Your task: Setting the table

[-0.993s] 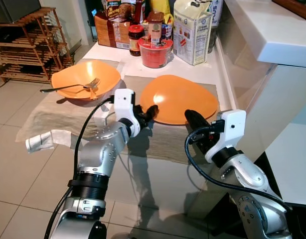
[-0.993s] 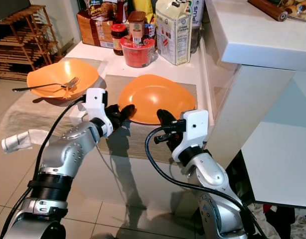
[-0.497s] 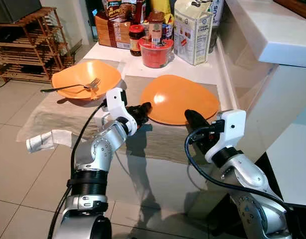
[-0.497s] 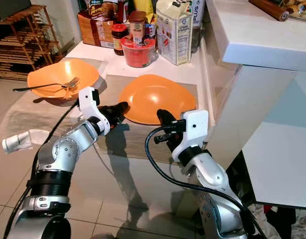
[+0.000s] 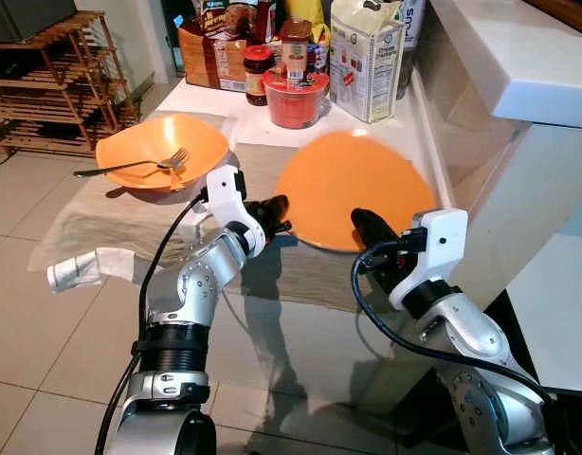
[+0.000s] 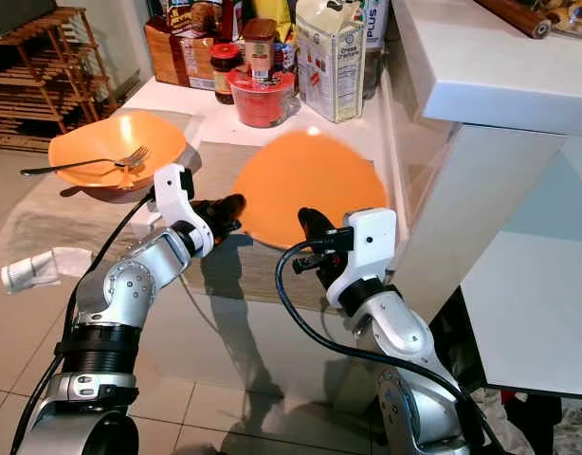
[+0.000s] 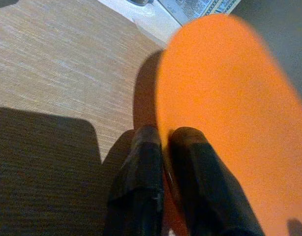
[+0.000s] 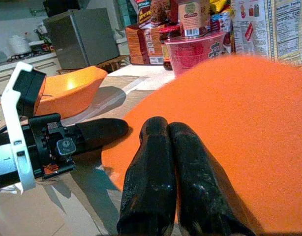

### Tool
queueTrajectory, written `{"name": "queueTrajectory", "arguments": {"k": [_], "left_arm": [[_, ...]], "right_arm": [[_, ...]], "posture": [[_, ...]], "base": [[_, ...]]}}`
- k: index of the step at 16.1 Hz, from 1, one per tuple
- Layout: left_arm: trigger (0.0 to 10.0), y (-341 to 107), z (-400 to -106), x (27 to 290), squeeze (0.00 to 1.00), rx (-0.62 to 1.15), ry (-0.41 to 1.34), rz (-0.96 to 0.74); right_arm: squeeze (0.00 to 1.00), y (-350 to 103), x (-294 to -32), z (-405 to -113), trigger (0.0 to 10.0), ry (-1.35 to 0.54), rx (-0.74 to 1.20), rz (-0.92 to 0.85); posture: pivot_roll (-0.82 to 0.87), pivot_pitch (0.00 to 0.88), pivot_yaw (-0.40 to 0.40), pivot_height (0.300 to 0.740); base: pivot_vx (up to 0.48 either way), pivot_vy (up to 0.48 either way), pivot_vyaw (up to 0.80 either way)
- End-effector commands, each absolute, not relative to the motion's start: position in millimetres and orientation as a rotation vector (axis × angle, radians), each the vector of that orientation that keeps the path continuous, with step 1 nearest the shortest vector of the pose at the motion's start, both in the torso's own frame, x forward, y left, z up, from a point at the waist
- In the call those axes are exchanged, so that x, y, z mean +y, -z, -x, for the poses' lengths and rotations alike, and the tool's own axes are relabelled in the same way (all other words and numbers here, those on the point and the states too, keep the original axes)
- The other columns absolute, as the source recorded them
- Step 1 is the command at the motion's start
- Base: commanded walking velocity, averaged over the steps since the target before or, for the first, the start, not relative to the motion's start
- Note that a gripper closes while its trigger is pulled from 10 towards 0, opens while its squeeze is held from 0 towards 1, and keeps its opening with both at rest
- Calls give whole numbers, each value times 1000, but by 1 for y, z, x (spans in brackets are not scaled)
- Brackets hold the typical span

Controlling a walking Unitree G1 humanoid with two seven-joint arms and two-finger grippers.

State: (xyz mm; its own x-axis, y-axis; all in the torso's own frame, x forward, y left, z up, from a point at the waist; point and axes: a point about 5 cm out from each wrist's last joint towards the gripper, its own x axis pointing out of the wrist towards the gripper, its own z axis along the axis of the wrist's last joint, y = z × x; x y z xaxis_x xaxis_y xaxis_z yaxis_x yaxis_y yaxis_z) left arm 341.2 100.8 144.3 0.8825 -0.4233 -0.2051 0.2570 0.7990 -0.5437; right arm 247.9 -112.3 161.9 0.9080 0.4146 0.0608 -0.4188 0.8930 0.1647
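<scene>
Right tool (image 5: 359,220): nearest the camera, at about 5 o'clock in the head view, hovering just off the near edge of the orange plate; its two black fingers (image 8: 161,172) lie pressed together with nothing between them (closed and empty, so it looks to be standing by, not working).

Left tool (image 5: 275,210): at about 7 o'clock of the plate, reaching in from the robot's left; the wrist view shows its fingers (image 7: 141,182) pinching the plate's thin rim, one finger above and one below, which is probably the only way to grip something so flat.

Orange plate (image 5: 355,190): on the beige placemat (image 5: 111,213) at the centre of the bench (image 5: 215,95), its far side appearing tipped up and its outline blurred, so I judge it is being lifted or slid by the rim for repositioning.

Rolled napkin (image 5: 75,272): at 9 o'clock, lying at the placemat's near corner, well apart from both tools.

Orange bowl (image 5: 160,150): at 10 o'clock, beyond the left tool, with a fork (image 5: 130,164) resting across it, handle out over the rim.

Far end, 12 o'clock: a red tub (image 5: 294,97), jars, a bread bag and a milk carton (image 5: 365,59) crowded at the back of the bench, leaving the mat free for place settings.
</scene>
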Motion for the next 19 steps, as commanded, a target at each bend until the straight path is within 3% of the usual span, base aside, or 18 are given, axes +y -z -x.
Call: {"name": "queueTrajectory", "arguments": {"k": [1,12,19], "left_arm": [[0,-147,-343,104,0,312,349,530],[0,-172,-351,123,0,111,242,497],[0,-189,-339,98,0,-33,402,230]], "right_arm": [[0,-159,-114,-247,10000,-416,-14,-181],[0,-155,-115,-248,10000,-407,-3,-182],[0,-153,-117,-250,10000,-387,-8,-174]], "posture": [[22,0,11,740],[28,0,9,740],[35,0,8,740]], "base": [[0,0,0],[0,0,0],[0,0,0]]}}
